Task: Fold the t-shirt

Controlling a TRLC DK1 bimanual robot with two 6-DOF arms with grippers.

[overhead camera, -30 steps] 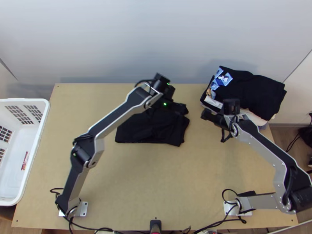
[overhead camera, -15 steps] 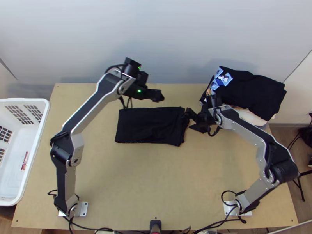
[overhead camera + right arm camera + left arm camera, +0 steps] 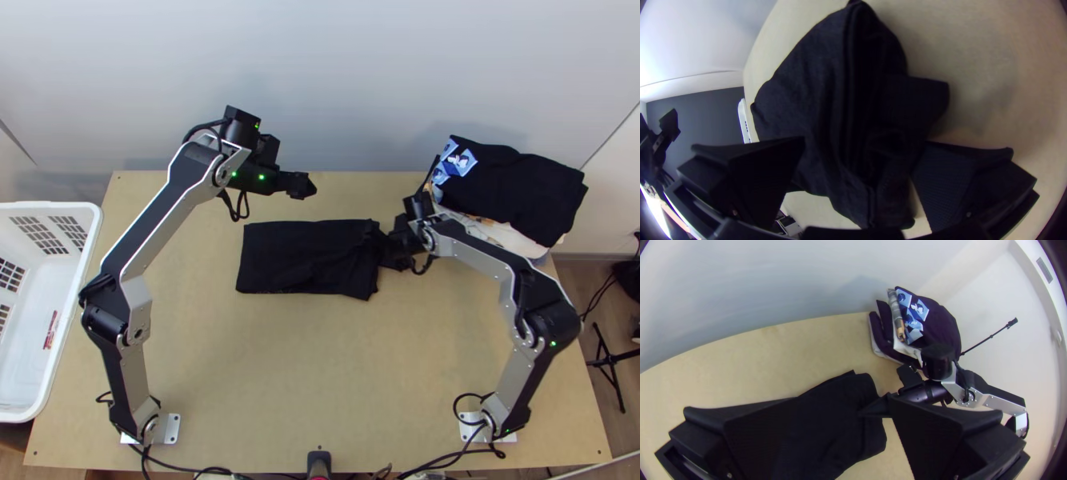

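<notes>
The black t-shirt [image 3: 304, 256] lies folded into a compact rectangle at the table's middle, its right end slightly uneven. My left gripper [image 3: 302, 186] hangs above the table behind the shirt; in the left wrist view the left gripper [image 3: 840, 418] stands open, with the shirt [image 3: 835, 426] showing between its fingers. My right gripper [image 3: 394, 246] is at the shirt's right end. In the right wrist view the right gripper [image 3: 858, 164] is open, a finger to either side of the shirt's end [image 3: 853, 102], where layered edges and a protruding flap show.
A stack of folded clothes [image 3: 512, 188] sits at the table's back right, close behind the right arm. A white basket [image 3: 84, 264] stands at the left edge. Bare wood [image 3: 304, 368] lies in front of the shirt.
My left gripper has moved off the shirt, back and to the left. The right gripper has come left from near the stack to the shirt's right end. The shirt's visible outline stays put.
</notes>
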